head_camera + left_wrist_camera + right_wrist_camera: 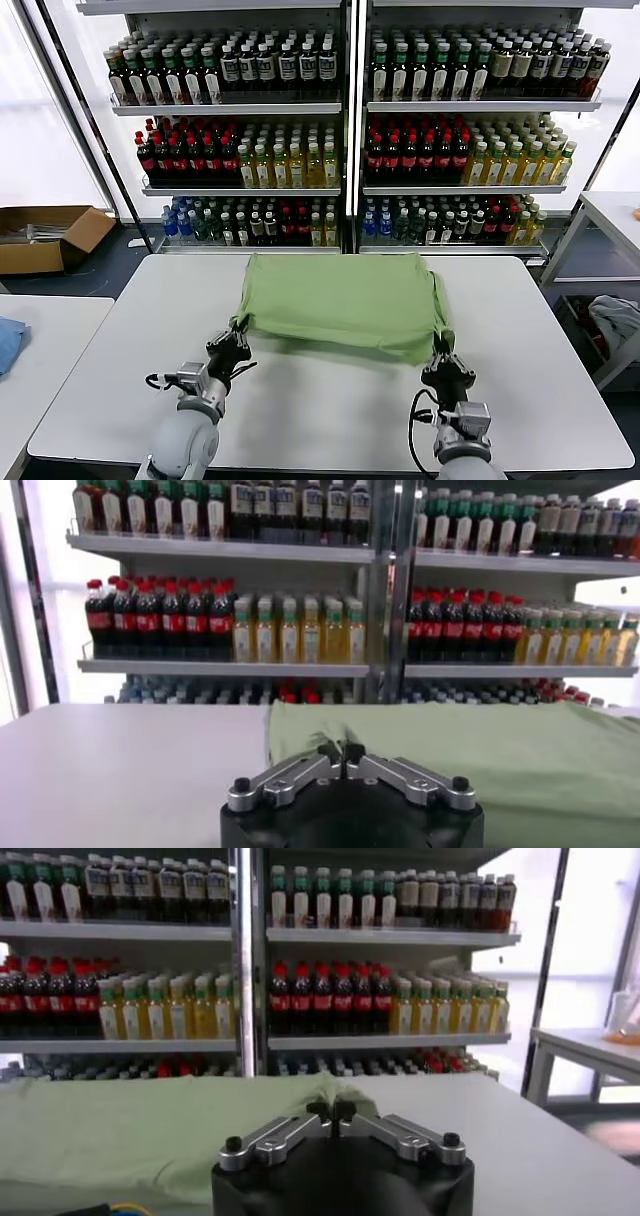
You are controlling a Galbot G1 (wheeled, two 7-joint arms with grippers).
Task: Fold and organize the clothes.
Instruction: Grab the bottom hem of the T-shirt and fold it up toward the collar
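Note:
The clothes are one light green shirt [345, 300], lying folded over on the white table [540, 380] with its near edge lifted at both corners. My left gripper [240, 338] is shut on the shirt's near left corner. In the left wrist view the green cloth [480, 760] puckers at the closed left gripper [341, 749]. My right gripper [441, 352] is shut on the near right corner. The right wrist view shows the shirt [130, 1123] bunched between the tips of the right gripper [331, 1110]. Collar, buttons and print are hidden.
Shelves of bottles [340, 130] stand behind the table. An open cardboard box [45, 235] lies on the floor at the left. A side table with a blue cloth [8, 340] is at the left, and a grey-blue bundle [620, 320] sits at the right.

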